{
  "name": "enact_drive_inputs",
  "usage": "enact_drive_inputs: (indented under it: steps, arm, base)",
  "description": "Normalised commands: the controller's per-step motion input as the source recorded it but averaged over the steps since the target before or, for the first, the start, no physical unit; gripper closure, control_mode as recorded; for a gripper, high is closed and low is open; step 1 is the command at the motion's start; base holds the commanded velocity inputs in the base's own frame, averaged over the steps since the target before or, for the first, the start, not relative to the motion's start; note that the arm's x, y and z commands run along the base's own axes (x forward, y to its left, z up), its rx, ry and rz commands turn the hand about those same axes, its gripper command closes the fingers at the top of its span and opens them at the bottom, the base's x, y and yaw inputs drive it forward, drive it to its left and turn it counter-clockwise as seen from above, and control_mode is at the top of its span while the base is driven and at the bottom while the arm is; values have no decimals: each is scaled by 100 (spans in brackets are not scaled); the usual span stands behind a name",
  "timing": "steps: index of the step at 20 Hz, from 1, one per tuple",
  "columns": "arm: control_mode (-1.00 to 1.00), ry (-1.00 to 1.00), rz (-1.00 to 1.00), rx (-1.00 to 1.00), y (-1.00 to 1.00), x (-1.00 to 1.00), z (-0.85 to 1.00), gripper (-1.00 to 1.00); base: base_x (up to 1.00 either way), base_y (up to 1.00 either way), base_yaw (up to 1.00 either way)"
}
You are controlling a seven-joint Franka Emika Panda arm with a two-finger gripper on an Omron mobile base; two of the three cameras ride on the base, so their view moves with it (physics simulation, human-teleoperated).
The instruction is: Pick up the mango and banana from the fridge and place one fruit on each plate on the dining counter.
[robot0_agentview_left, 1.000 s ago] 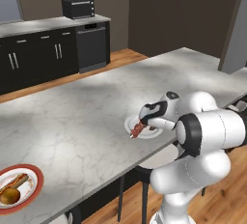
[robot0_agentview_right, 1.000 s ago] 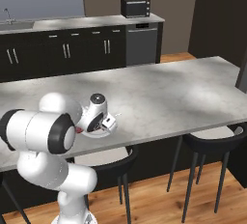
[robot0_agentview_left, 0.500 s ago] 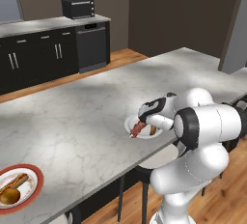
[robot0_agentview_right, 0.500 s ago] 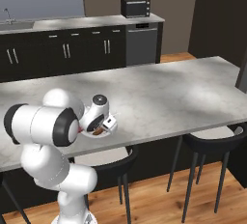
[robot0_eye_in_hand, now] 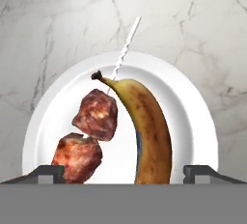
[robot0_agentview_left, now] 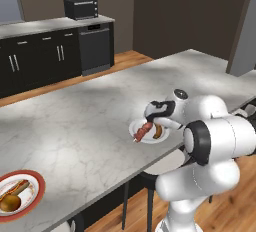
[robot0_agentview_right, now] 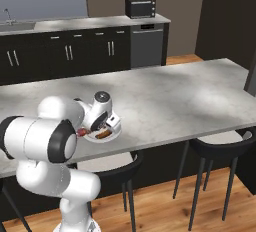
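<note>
The banana (robot0_eye_in_hand: 150, 131) lies on the small white plate (robot0_eye_in_hand: 190, 102) beside a meat skewer (robot0_eye_in_hand: 95, 116). My gripper (robot0_eye_in_hand: 123, 174) hangs just above it, open, its fingertips (robot0_eye_in_hand: 47, 172) wide apart on either side of the fruit and off it. From the base the same white plate (robot0_agentview_left: 136, 125) sits near the front edge of the dining counter (robot0_agentview_left: 85, 121), under my gripper (robot0_agentview_left: 154, 119). The mango (robot0_agentview_left: 10, 203) rests on the red-rimmed plate (robot0_agentview_left: 36, 185) at the counter's near left, next to a hot dog (robot0_agentview_left: 16, 189). The fridge is out of view.
Black stools (robot0_agentview_right: 221, 144) stand under the counter's near edge. Dark base cabinets (robot0_agentview_left: 35, 61) run along the back, with a toaster oven (robot0_agentview_left: 81, 8) on top and a dishwasher (robot0_agentview_left: 95, 48) below it. A sink tap (robot0_agentview_right: 7, 15) shows at far left.
The jaws have gone from shut to wide open, letting go of the banana, which now lies on the white plate. The arm has shifted slightly.
</note>
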Motion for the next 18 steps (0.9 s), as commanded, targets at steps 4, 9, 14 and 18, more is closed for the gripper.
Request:
enact_drive_inputs:
  steps: [4, 9, 14, 18]
  arm:
    - [-100, 0, 0, 0, 0, -23, 45, -100]
    - [-100, 0, 1, 0, 0, -59, 26, -100]
    - [-100, -12, 2, -6, 2, -85, 6, -100]
    - [-100, -20, 8, -14, 8, -87, 1, -100]
  base:
    - [0, 0, 0]
    - [0, 0, 0]
    - [0, 0, 0]
    - [0, 0, 0]
